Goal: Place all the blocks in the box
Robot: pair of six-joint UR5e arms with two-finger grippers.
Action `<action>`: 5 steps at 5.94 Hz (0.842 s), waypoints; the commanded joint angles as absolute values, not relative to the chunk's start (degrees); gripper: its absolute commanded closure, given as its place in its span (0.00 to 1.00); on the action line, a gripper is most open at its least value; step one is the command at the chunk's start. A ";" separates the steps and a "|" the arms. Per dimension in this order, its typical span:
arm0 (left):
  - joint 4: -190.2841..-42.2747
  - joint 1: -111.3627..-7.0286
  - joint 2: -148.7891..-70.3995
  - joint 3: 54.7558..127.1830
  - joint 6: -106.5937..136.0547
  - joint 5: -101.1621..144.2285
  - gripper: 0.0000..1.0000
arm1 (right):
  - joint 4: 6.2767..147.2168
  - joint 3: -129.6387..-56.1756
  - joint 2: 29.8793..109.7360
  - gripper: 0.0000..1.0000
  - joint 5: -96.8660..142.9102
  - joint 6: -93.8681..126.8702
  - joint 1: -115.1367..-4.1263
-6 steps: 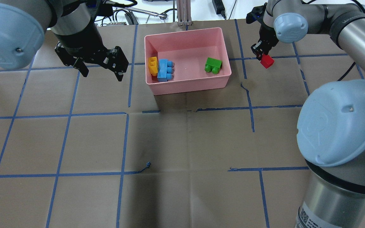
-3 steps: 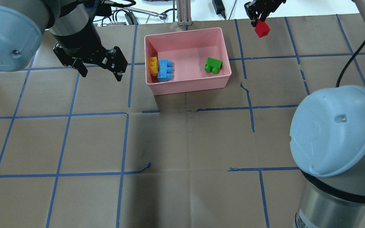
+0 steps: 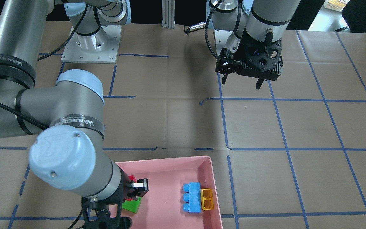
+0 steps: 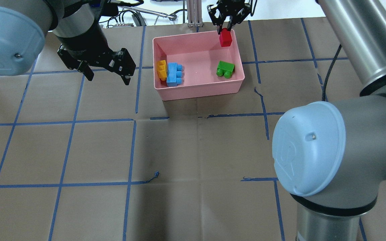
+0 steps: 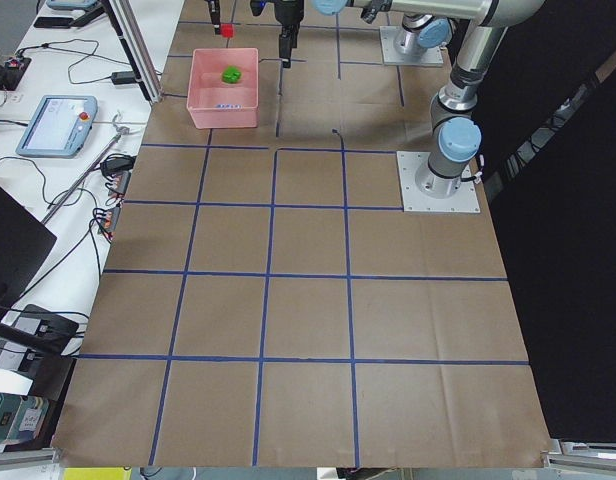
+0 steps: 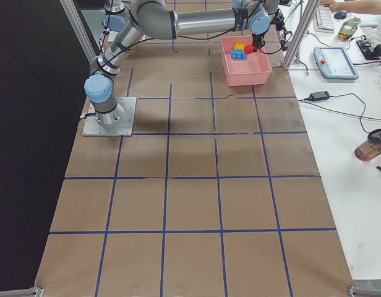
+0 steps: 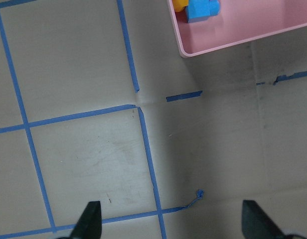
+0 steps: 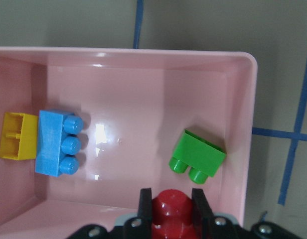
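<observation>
The pink box stands at the far middle of the table. In it lie the yellow brick and the blue brick side by side at its left end, and the green brick at its right. My right gripper is shut on the red brick and holds it above the box's far right corner. In the right wrist view the red brick sits between the fingers, over the box wall. My left gripper is open and empty, left of the box.
An aluminium post and cables stand just behind the box's far edge. Blue tape lines grid the brown paper table cover. A teach pendant and a bottle lie on the side bench beyond the table.
My right gripper has carried the red brick from the table right of the box, up and leftward, to above the box's far right corner. The left gripper has stayed put.
</observation>
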State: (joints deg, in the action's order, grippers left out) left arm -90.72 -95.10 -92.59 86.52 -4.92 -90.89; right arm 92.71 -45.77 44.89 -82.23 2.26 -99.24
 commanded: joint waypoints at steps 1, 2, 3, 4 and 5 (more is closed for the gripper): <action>-90.70 -95.10 -92.72 86.49 -4.92 -90.88 0.01 | 94.57 -46.31 40.36 0.90 -81.91 3.43 -100.02; -90.70 -95.18 -92.72 86.48 -5.01 -90.88 0.01 | 94.57 -46.67 40.17 0.56 -81.83 3.60 -99.93; -90.70 -95.19 -92.72 86.48 -5.01 -90.88 0.01 | 94.40 -46.67 40.43 0.01 -81.74 3.69 -99.93; -90.62 -95.19 -93.16 85.88 -5.01 -91.05 0.01 | 94.05 -46.58 41.13 0.00 -82.09 3.69 -99.93; -90.70 -95.19 -93.51 85.43 -5.01 -91.05 0.01 | 92.30 -46.84 43.57 0.00 -82.87 3.60 -99.50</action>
